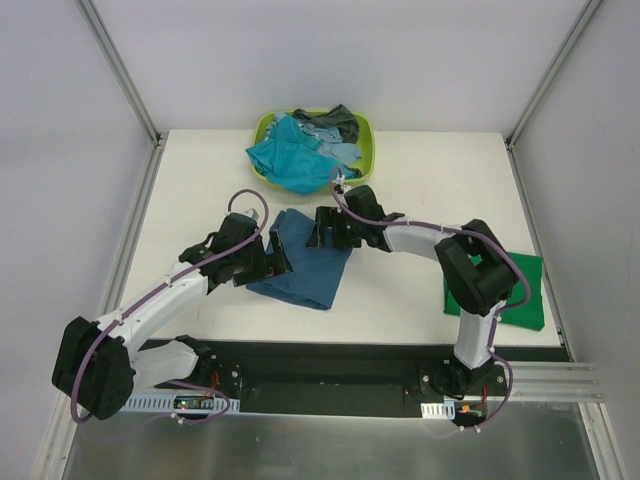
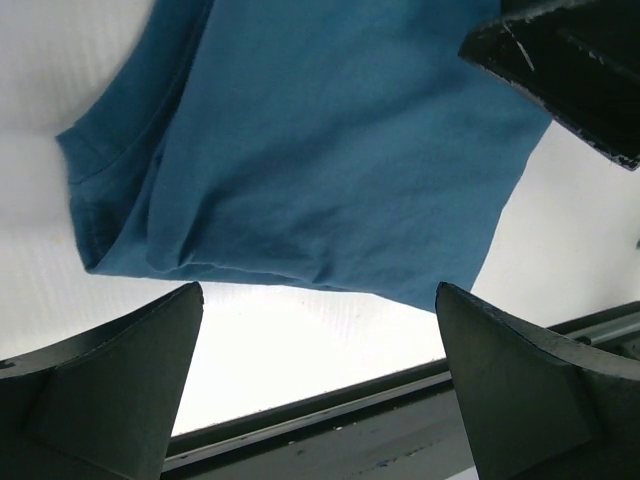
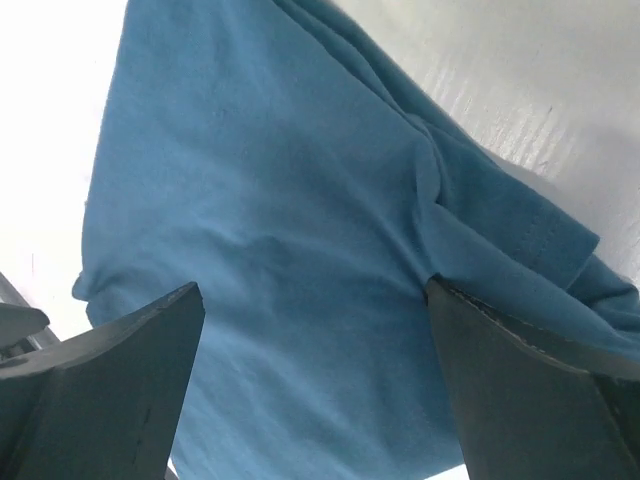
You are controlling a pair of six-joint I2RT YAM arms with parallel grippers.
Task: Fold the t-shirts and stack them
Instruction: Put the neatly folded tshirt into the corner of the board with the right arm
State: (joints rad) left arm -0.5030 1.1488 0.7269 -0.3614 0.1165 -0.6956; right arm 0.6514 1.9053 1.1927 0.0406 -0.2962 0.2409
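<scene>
The table [image 1: 420, 180] is plain white and matte, boxed in by white walls [image 1: 350, 50] with bare aluminium posts [image 1: 120, 70] at the corners. A black base plate [image 1: 320, 365] runs along the near edge under both arms. No brand, label or writing can be read anywhere.

The dark blue t-shirt [image 1: 305, 265] lies mid-table, folded into a rough rectangle with soft wrinkles and a stitched hem showing at one corner. The left gripper [image 2: 318, 300] sits at its left edge and the right gripper [image 3: 312, 290] over its far end; both have their fingers spread wide, holding nothing.

A bright green t-shirt [image 1: 525, 290] lies folded flat at the table's right edge. The lime-green basket [image 1: 365, 135] at the far edge holds a teal t-shirt [image 1: 285, 160] spilling over its rim, with light blue [image 1: 335, 150] and dark grey [image 1: 340, 117] ones bunched behind
</scene>
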